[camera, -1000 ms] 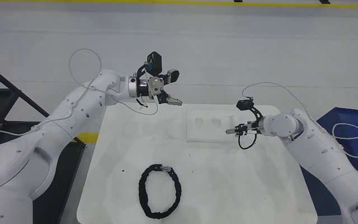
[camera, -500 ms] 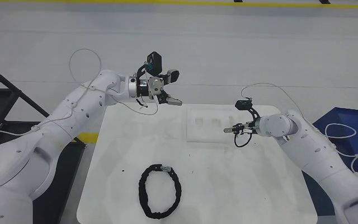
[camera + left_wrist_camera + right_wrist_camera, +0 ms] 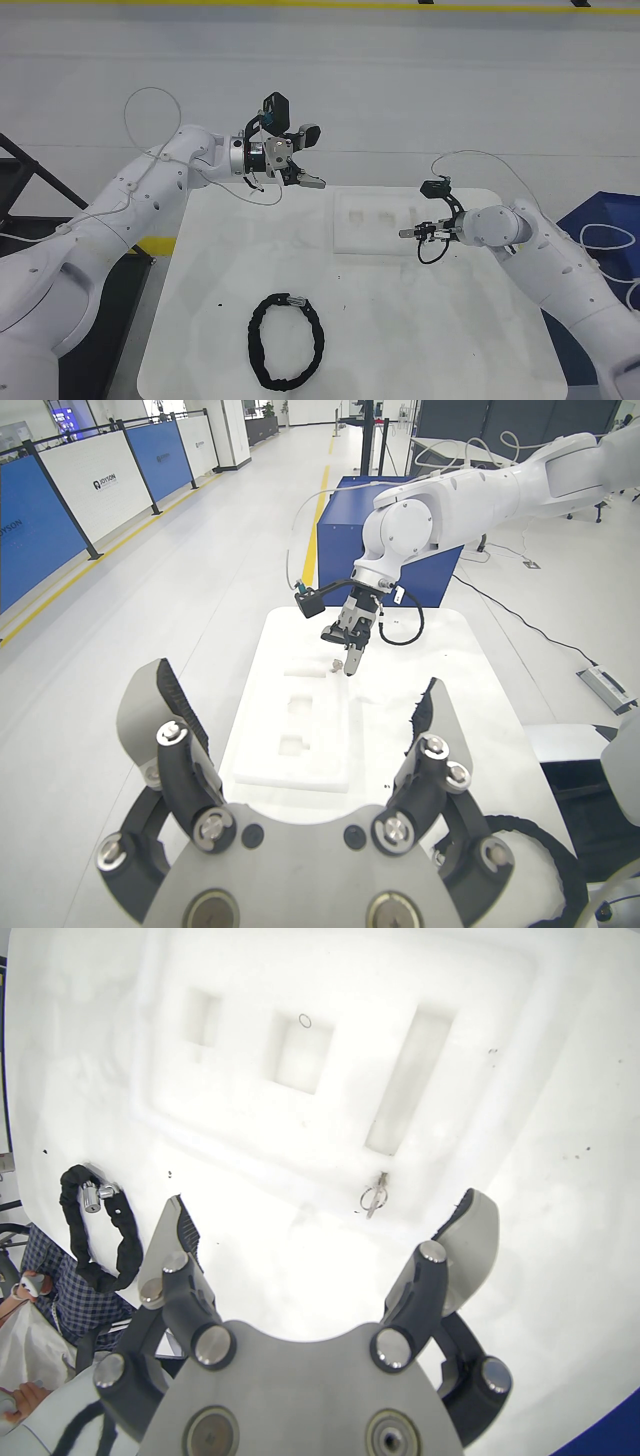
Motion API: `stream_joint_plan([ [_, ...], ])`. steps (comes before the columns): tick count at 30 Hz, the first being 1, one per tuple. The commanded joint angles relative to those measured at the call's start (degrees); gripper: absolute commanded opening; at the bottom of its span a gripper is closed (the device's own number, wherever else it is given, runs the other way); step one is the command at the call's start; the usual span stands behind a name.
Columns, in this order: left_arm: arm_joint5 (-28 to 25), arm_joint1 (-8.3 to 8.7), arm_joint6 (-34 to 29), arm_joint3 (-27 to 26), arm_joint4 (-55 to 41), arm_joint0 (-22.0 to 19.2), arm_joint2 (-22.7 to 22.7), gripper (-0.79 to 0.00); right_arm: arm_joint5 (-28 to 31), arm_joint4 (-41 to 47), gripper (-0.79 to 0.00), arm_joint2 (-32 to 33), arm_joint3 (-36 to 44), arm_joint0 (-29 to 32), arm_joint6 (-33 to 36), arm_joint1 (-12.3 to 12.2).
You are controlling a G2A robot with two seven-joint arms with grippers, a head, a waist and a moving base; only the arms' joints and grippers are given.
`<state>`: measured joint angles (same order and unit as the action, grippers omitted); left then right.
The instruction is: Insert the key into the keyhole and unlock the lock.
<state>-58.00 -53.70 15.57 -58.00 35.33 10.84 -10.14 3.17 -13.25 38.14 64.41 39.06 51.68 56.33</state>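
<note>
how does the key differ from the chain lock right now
The key is a small silvery piece with a ring; the chain lock is a far larger black loop with a silver cylinder. The key lies on the white foam tray just ahead of the open right end effector; the chain lock lies on the bare table, farther off. Both lie ungripped.

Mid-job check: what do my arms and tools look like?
The left arm and right arm have smooth white rounded shells, each with a thin pale cable looping off it. The left tool and right tool each have a grey metal plate, black linkages with silver bolts, and two curved grey fingers lined with black ribbed pads. A black camera sits at each wrist.
</note>
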Motion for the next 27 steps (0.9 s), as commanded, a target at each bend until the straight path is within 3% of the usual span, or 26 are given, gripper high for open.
stream_joint_plan([
  [1, 0.0, 0.00, 0.0, 0.0, 0.0, 0.0, 0.0, 0.000, -2.9, -1.2, 0.000, 0.0, 1.1, 0.2, 1.3, 0.0],
  [12, 0.0, 0.00, 0.0, 0.0, 0.0, 0.0, 0.0, 0.000, -9.9, -4.6, 0.000, -0.6, 3.2, 0.6, 4.3, 0.9],
  [13, 0.0, 0.00, 0.0, 0.0, 0.0, 0.0, 0.0, 0.000, -10.1, -4.7, -0.089, -0.7, 3.1, 0.6, 4.4, 1.1],
  [15, 0.0, 0.00, 0.0, 0.0, 0.0, 0.0, 0.0, 0.000, -10.6, -5.5, -0.409, -0.9, 2.8, 0.4, 5.0, 1.3],
  [16, 0.0, 0.00, 0.0, 0.0, 0.0, 0.0, 0.0, 0.000, -10.8, -5.8, -0.453, -1.1, 2.7, 0.2, 5.3, 1.4],
  [18, 0.0, 0.00, 0.0, 0.0, 0.0, 0.0, 0.0, 0.000, -11.7, -6.8, -0.505, -1.3, 2.2, 0.0, 5.5, 1.7],
  [27, 0.0, 0.00, 0.0, 0.0, 0.0, 0.0, 0.0, 0.000, -12.1, -7.0, -0.508, -1.0, -1.0, -0.3, 4.3, 2.9],
])
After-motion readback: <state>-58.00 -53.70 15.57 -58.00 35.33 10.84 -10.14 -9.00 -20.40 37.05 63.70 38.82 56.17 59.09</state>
